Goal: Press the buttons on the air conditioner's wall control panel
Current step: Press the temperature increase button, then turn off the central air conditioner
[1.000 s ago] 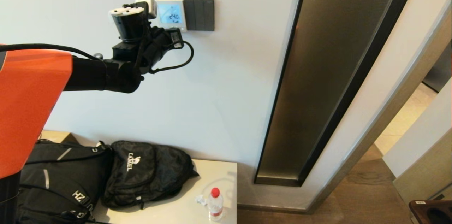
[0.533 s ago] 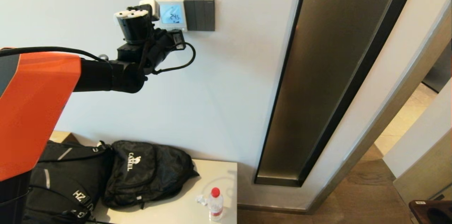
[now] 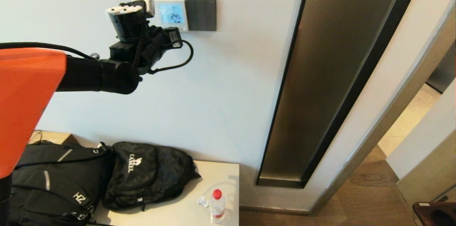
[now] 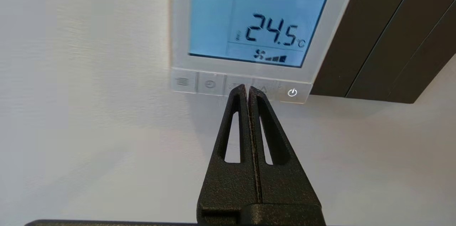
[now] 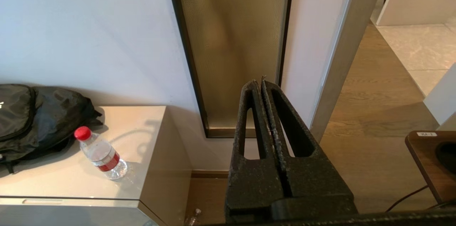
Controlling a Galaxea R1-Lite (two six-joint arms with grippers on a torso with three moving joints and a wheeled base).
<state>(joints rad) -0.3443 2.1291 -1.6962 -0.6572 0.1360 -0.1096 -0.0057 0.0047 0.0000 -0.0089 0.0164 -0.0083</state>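
Observation:
The white wall control panel [image 3: 172, 14] has a lit pale blue screen reading 24.5 [image 4: 256, 19]. Its row of pale buttons [image 4: 210, 84] runs along its lower edge. My left gripper [image 4: 246, 88] is shut and empty. Its tips are at the middle buttons of the row, left of the power button [image 4: 292, 92]; I cannot tell whether they touch. In the head view the left gripper [image 3: 174, 35] is just below the panel's lower edge. My right gripper [image 5: 259, 82] is shut and empty, parked low, out of the head view.
A dark grey three-rocker switch plate [image 3: 201, 14] adjoins the panel's right side. A tall dark-framed glass strip [image 3: 331, 76] is further right. Below, a low cabinet [image 3: 217, 169] carries black backpacks [image 3: 146, 174] and a water bottle [image 3: 217, 205].
The screen went from 24.0 to 24.5. My left arm moved right and closer to the panel, then drew back to the left and slightly up.

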